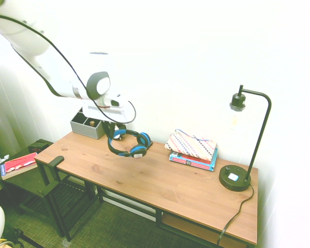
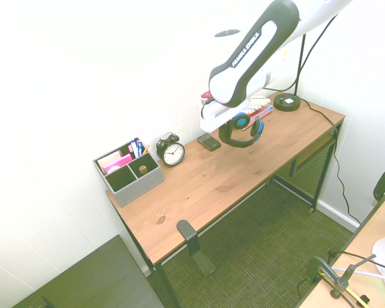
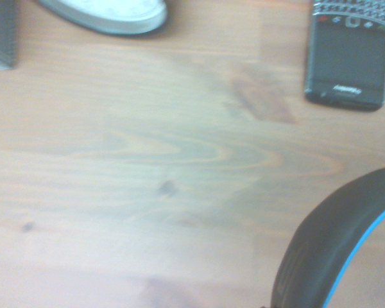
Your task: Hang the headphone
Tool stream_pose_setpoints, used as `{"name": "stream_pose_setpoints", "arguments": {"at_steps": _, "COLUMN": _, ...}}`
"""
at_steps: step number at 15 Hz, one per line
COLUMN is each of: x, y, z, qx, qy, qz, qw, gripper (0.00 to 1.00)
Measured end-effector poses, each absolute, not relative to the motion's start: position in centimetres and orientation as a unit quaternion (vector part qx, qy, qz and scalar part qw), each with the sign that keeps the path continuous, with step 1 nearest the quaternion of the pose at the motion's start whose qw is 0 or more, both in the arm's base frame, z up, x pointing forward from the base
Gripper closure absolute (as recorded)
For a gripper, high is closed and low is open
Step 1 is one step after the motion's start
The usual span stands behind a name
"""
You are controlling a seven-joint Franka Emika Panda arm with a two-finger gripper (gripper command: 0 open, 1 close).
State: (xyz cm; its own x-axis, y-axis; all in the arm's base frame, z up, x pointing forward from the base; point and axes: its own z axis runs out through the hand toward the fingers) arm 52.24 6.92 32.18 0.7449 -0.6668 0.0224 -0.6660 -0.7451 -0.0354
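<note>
My gripper point(image 2: 226, 119) is clamping tight on the headphone point(image 2: 242, 130), a blue headband with 2 black, blue-rimmed cups, dangling just beneath me above the desk point(image 2: 205, 186). My forearm is reading "FRANKA EMIKA".

wooden desk point(image 2: 199, 186) bears organizer point(image 2: 129, 171), clock point(image 2: 172, 151), phone point(image 2: 209, 142), lamp point(image 1: 236, 175).
</note>
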Motion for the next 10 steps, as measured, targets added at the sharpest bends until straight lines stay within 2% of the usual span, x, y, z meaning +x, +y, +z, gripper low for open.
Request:
{"name": "stream_pose_setpoints", "arguments": {"at_steps": 4, "x": 42.6, "y": 21.5, "z": 36.9, "qx": -0.938, "qy": 0.342, "qz": 0.047, "qw": -0.015, "gripper": 1.00}}
{"name": "stream_pose_setpoints", "arguments": {"at_steps": 7, "x": 36.3, "y": 31.2, "z": 34.5, "qx": -0.927, "qy": 0.371, "qz": 0.044, "qw": -0.032, "gripper": 1.00}}
{"name": "stream_pose_setpoints", "arguments": {"at_steps": 10, "x": 33.9, "y": 34.5, "z": 29.7, "qx": -0.900, "qy": 0.434, "qz": 0.021, "qw": -0.032, "gripper": 1.00}}
